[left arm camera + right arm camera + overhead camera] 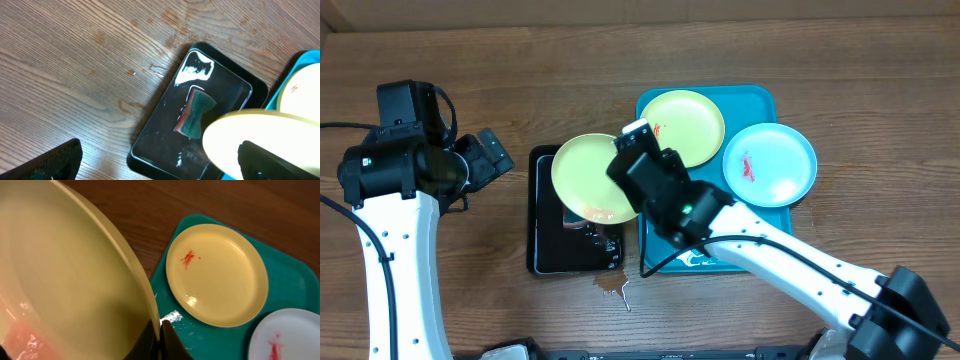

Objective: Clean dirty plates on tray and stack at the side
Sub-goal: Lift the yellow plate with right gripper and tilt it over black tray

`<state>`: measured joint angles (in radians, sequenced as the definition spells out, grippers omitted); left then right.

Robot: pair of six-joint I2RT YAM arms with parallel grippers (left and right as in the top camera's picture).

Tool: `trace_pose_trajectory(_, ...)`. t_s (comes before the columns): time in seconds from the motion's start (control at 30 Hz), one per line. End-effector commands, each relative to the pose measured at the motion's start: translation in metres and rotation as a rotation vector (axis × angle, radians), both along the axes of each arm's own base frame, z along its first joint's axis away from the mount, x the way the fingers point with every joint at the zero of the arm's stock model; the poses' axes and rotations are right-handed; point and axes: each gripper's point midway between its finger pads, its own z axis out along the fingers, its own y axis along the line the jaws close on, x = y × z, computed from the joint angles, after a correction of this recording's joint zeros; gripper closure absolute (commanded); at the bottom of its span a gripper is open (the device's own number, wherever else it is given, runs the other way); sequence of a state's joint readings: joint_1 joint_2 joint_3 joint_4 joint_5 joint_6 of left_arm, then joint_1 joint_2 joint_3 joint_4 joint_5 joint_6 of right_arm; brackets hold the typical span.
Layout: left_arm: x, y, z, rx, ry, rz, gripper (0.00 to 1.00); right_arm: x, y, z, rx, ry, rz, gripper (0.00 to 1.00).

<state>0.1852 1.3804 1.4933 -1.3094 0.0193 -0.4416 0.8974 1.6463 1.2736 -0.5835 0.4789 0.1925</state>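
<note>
A yellow-green plate (588, 178) is being pinched by the right gripper (161, 342) over the black tray (542, 255); the yellow plate (682, 125) and blue plate (770, 165) are waiting smeared; the left gripper (160, 167) is gaping, empty.

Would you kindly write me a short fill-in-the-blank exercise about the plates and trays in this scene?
1. The right gripper grips a yellow plate above the small tray, which is ____.
2. On the teal tray lie ____ plates.
3. The blue plate and the other yellow plate each carry a ____ smear.
Missing words: black; two; red.
</note>
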Motion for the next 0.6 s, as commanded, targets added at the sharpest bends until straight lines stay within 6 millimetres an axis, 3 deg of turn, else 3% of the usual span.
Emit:
trace_pose_trajectory(0.0,0.001,0.001,0.005,0.004,-0.018,0.004,0.00,0.010,-0.008,0.029,-0.076,-0.176,-0.094,0.96)
trace_pose_trajectory(0.33,0.001,0.002,0.005,0.004,-0.018,0.004,0.00,-0.015,0.005,0.064,-0.211,-0.399,-0.117,0.96)
trace_pose_trajectory(0.57,0.001,0.002,0.005,0.004,-0.018,0.004,0.00,-0.029,0.013,0.074,-0.267,-0.460,-0.094,0.96)
